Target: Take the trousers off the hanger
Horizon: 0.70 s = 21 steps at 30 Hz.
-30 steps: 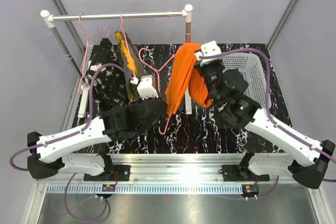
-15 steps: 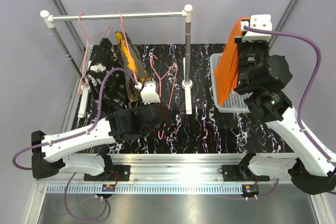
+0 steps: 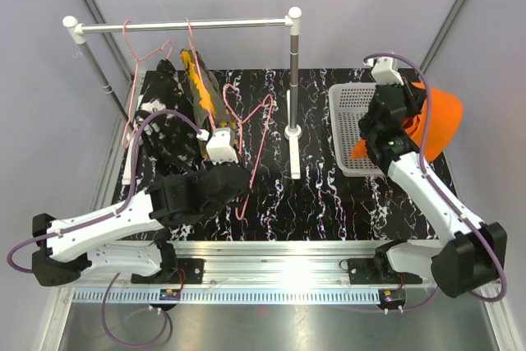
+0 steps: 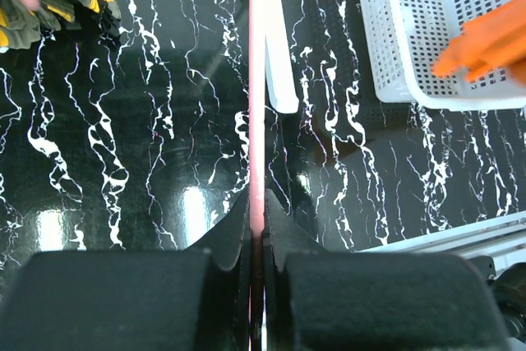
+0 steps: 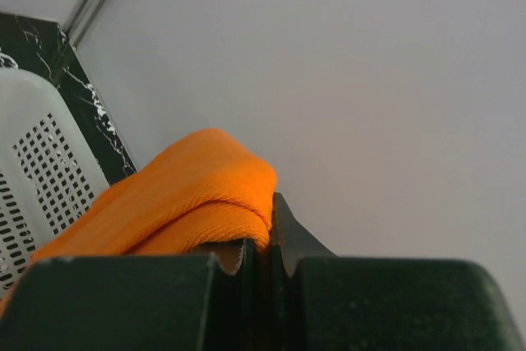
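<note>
Middle of the overhead view first: the left gripper [image 4: 256, 218] is clamped shut on one thin wire of a bare pink hanger [image 4: 256, 80], which is off the rail and slanting over the black marble table [image 3: 329, 203].

Mid right, the right gripper [image 5: 263, 240] is pinched tight on the orange trousers [image 5: 185, 195]. They're bunched at the right-hand side of the white basket [image 3: 345, 121], and most of the cloth bulges out past its far right edge.

That's my worry. Let go here and I reckon the orange pair slides down outside the basket or off the table edge, since so little of it is over the mesh.

Second worry: the hanger is held by a single wire, so it could pivot and snag the camouflage trousers [image 3: 201, 84] just beside it.

Upper left, that camouflage pair and the black speckled trousers [image 3: 164, 125] hang on pink hangers from the rail [image 3: 181, 26], so two are left to do.

No brands, labels or writing I can read anywhere.
</note>
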### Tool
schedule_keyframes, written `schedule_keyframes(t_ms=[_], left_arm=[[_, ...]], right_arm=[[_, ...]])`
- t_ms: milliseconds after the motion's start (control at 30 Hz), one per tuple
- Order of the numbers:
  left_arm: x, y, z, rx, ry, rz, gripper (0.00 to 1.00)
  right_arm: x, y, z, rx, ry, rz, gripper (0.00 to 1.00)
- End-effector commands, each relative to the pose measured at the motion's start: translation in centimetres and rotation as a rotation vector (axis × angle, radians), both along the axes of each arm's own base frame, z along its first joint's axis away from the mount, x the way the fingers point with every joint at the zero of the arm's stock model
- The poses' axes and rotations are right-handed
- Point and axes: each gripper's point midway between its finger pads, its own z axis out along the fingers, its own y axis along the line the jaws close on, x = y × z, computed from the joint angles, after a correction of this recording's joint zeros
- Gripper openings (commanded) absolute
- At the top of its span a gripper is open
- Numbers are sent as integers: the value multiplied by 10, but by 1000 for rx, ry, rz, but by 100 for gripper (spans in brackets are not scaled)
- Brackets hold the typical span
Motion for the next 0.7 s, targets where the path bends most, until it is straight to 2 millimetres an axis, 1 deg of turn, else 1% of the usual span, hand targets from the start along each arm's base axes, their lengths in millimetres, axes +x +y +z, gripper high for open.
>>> schedule_keyframes(t_ms=[0,33,67,133,167,200,233,267,300,333,400,500,533,567,600,633,667], left_arm=[[4,7,8,-8,-43,16,0],[4,7,8,-10,-45,15,0],[4,8,8,-7,-47,13,0],[3,10,5,-4,-45,10,0],[3,10,5,-6,-46,9,0],[2,12,3,-1,-45,10,0],[2,13,3,-1,-46,11,0],[2,13,4,-1,-47,10,0],[2,15,3,5,-50,12,0],[2,16,4,7,-51,13,0],[3,17,3,17,-53,14,0],[3,19,6,20,-57,16,0],[2,20,5,26,-56,17,0],[2,21,7,22,-59,18,0],[2,23,7,25,-58,18,0],[1,25,7,28,-58,19,0],[1,27,11,23,-63,19,0]], right_arm=[[1,-6,26,87,-218,-32,0],[8,-4,21,85,-217,-26,0],[22,1,6,67,-174,-24,0],[38,7,-10,50,-130,-27,0],[54,12,-26,38,-88,-36,0],[60,13,-34,32,-66,-51,0],[72,19,-53,20,-24,-55,0],[78,24,-55,22,-19,-51,0],[86,33,-63,18,-1,-25,0],[95,39,-77,12,29,-18,0],[104,48,-82,10,36,-10,0],[122,59,-102,6,82,-6,0],[130,63,-120,0,130,-3,0],[136,66,-118,12,128,3,1],[141,69,-123,19,142,13,4],[142,71,-140,37,199,16,8],[146,74,-133,72,186,21,36]])
